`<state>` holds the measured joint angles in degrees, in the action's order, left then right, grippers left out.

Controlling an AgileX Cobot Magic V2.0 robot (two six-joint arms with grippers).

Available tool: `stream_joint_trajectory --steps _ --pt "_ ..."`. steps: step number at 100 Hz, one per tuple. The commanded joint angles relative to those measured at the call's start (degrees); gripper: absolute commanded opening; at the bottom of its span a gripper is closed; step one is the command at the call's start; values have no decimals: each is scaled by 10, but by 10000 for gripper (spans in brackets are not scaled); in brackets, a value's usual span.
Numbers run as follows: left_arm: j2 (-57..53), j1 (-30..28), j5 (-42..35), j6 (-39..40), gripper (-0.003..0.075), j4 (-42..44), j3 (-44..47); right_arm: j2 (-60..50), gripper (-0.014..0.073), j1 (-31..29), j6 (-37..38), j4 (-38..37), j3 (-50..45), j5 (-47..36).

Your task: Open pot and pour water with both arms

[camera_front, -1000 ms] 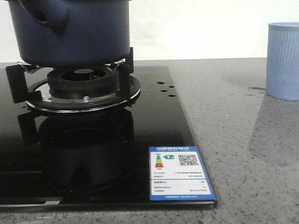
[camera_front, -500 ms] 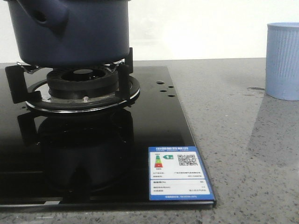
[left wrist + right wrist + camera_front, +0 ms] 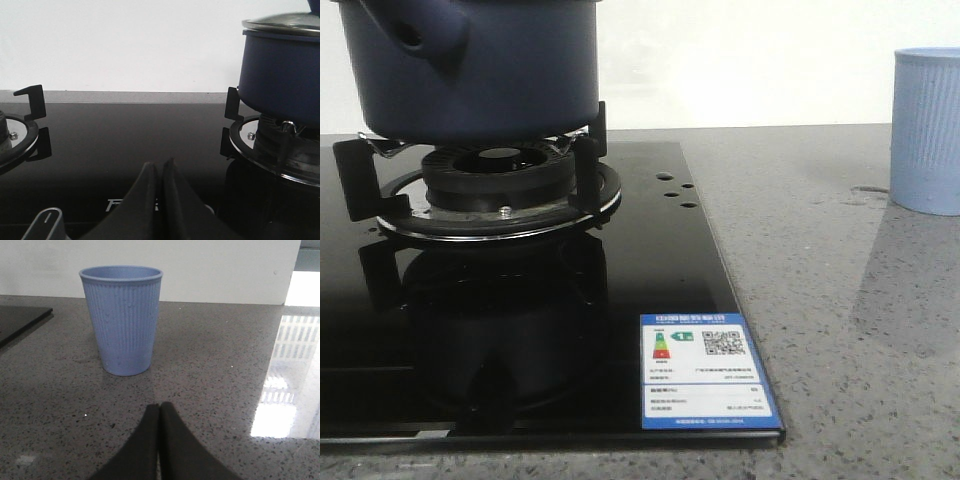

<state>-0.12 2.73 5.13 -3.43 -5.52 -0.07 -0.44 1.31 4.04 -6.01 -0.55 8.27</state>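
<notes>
Nearest to us, the left gripper (image 3: 161,172) shows its two black fingers pressed together with nothing between them, low over the glossy black glass hob (image 3: 130,135). The right gripper (image 3: 159,415) is likewise pinched closed and empty, above the speckled grey stone counter (image 3: 215,385).

Farther out, the ribbed light-blue plastic cup (image 3: 123,320) stands upright on the counter straight ahead of our right gripper, well apart from it. The dark-blue enamel pot (image 3: 280,75) sits on its burner stand (image 3: 500,190), off to one side of our left gripper and beyond it, with its steel lid (image 3: 282,24) on.

We judge this fits either a pot yet to be opened or one closed again after pouring; whether the cup holds water we cannot tell.
</notes>
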Motion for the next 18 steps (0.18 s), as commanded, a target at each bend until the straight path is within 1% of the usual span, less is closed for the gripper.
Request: stream_joint_trajectory --steps 1,18 --pt "-14 -1 -45 7 -16 -2 8 -13 -62 -4 -7 0 -10 -47" --pt "-14 -1 -45 7 -16 -2 8 -13 -62 -4 -7 0 -10 -47"
